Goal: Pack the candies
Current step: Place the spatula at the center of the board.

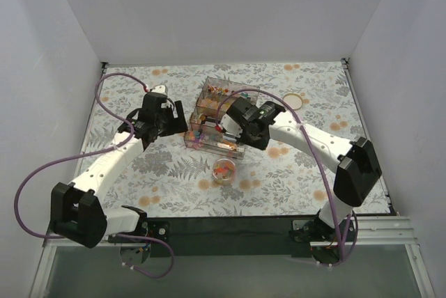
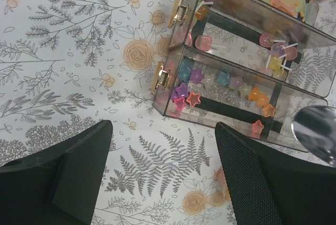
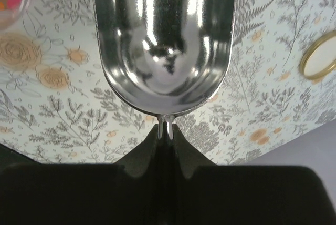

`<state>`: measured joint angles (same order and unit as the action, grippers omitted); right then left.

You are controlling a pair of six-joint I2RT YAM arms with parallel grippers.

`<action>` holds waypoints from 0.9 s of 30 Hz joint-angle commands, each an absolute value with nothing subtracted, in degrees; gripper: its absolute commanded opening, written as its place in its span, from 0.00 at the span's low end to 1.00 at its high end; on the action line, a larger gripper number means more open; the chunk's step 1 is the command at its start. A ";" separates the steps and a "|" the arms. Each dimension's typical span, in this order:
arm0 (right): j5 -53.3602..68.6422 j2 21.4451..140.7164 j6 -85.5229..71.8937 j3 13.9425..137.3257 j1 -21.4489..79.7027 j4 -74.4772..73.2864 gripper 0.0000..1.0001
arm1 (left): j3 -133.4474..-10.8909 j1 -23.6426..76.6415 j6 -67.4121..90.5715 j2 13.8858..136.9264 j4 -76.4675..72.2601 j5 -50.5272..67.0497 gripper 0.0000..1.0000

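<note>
At the centre of the top view, the right arm is reaching in from the right side with its elbow bent. The right gripper is pinching the thin handle of a shiny metal scoop tightly. The left arm is stretching up from the lower left, and the left gripper is hovering over the tablecloth with its fingers standing wide apart, holding nothing. Most of the candies are lying in the compartments of the clear box, just above and right of the left gripper. The scoop is showing at the box's lower right corner. More candies are sitting in a small bowl, near and below the right gripper.
</note>
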<state>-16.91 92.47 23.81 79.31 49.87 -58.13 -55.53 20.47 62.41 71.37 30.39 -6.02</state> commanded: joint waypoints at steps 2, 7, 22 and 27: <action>-15.29 98.86 27.68 89.09 50.10 -55.46 0.01 | -55.19 20.65 63.37 74.26 27.51 -3.78 0.78; -13.62 106.69 29.88 95.62 50.10 -57.56 0.01 | -55.72 20.65 64.33 79.09 26.11 -2.37 0.74; -8.09 107.69 25.58 100.12 44.48 -55.47 0.01 | -57.04 20.65 66.27 84.03 24.08 -0.52 0.67; -5.89 89.09 16.91 81.42 33.88 -43.72 0.01 | -57.48 20.65 66.27 82.36 23.64 -2.89 0.68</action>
<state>-7.40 101.71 23.92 87.81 40.45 -50.52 -55.57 20.47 65.91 85.41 24.82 -1.06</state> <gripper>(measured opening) 0.157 0.676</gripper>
